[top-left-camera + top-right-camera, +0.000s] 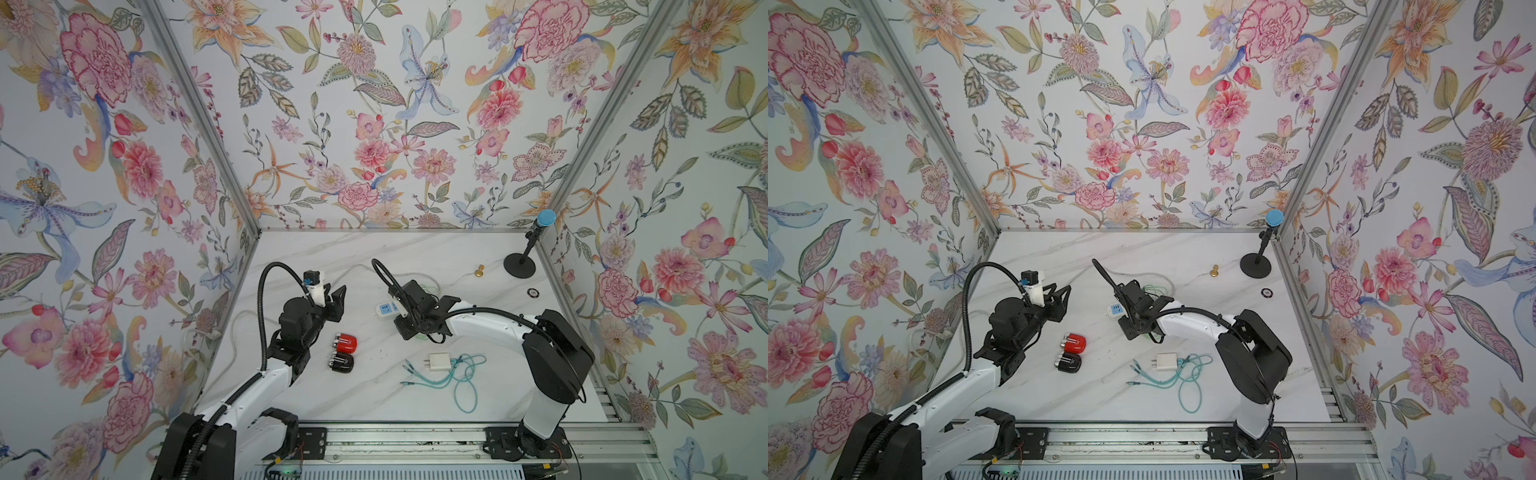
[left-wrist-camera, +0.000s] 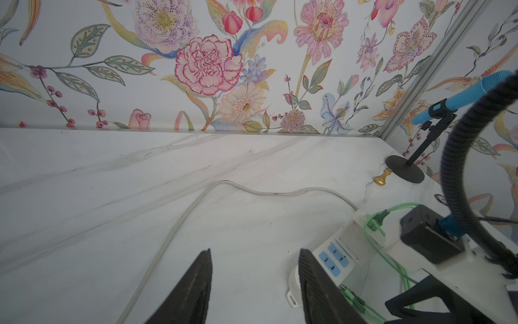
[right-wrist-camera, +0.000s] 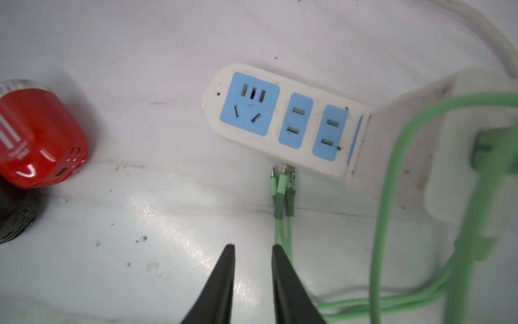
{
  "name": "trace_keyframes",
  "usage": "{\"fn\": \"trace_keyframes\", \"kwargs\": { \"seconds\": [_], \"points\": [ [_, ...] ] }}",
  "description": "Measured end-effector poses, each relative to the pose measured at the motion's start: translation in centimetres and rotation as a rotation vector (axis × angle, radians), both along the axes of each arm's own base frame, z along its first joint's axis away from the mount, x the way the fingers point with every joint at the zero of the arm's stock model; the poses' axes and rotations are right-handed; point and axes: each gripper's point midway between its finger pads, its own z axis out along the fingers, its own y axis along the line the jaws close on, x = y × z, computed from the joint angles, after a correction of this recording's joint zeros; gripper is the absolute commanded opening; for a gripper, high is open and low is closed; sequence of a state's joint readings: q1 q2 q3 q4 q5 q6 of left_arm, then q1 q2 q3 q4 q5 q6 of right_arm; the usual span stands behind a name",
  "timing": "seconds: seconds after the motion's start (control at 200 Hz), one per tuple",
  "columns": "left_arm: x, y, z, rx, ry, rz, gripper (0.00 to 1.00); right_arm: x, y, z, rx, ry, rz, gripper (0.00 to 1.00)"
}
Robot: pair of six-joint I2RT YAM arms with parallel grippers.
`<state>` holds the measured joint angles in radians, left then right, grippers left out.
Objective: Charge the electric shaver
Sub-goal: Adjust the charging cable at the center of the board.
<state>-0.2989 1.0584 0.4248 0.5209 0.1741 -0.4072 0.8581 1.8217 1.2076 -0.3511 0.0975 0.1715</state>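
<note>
Floral walls box in my marble table (image 1: 374,407). Furthest left, the left gripper (image 1: 336,291) hangs above the table, jaws spread and empty. Next come the red shaver (image 1: 345,343) and, just beside it toward the front edge, the black shaver (image 1: 343,362), both lying down. Right of them sits the power strip (image 1: 385,309). The right gripper (image 3: 252,246) hovers close by it, jaws narrowly apart on nothing, with the green cable (image 3: 283,185) tips by the strip's edge. Further front lies a white charger (image 1: 439,360) with a teal cable (image 1: 465,386).
</note>
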Motion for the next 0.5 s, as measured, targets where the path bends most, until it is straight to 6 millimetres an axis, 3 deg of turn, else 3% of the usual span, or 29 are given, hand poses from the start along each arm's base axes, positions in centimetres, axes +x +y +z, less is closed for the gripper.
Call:
{"fn": "trace_keyframes", "kwargs": {
  "seconds": [0.24,0.5],
  "points": [
    [-0.2,0.1,-0.6,0.010,0.031,0.004,0.52,1.7,-0.5,-3.2,-0.071,0.016,-0.037,0.27],
    [-0.1,0.1,-0.4,0.011,0.033,0.004,0.52,2.2,-0.7,-3.3,-0.081,0.000,-0.045,0.22]
  ]
}}
